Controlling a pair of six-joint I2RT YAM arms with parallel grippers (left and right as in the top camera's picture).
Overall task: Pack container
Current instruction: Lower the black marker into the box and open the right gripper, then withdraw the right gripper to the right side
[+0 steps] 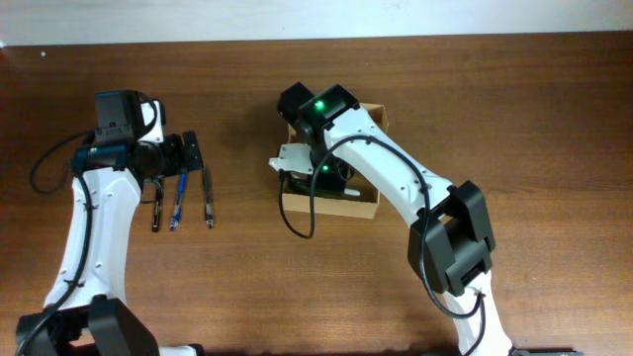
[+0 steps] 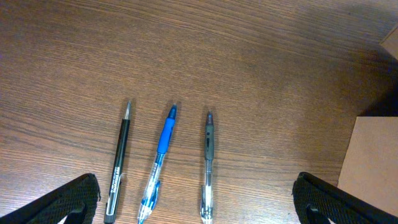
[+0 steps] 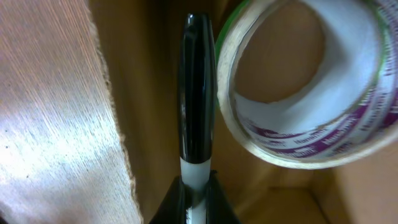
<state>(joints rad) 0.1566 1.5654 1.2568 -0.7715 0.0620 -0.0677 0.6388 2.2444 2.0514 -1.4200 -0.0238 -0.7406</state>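
The left arm runs up the left side of the counter (image 1: 514, 89), wrist turned rightward. The left claw (image 2: 196, 193) is spread wide and holds nothing, above three pens (image 2: 160, 155) lying side by side, tips away from it. The box (image 1: 361, 206) sits mid-counter, open top up. The arm hides too much of it to tell its long axis. The right arm reaches in from the lower right, wrist bent down into the box. The right claw (image 3: 194, 202) pinches a black-capped marker (image 3: 197, 93), cap pointing inward, beside a tape roll (image 3: 292, 146).
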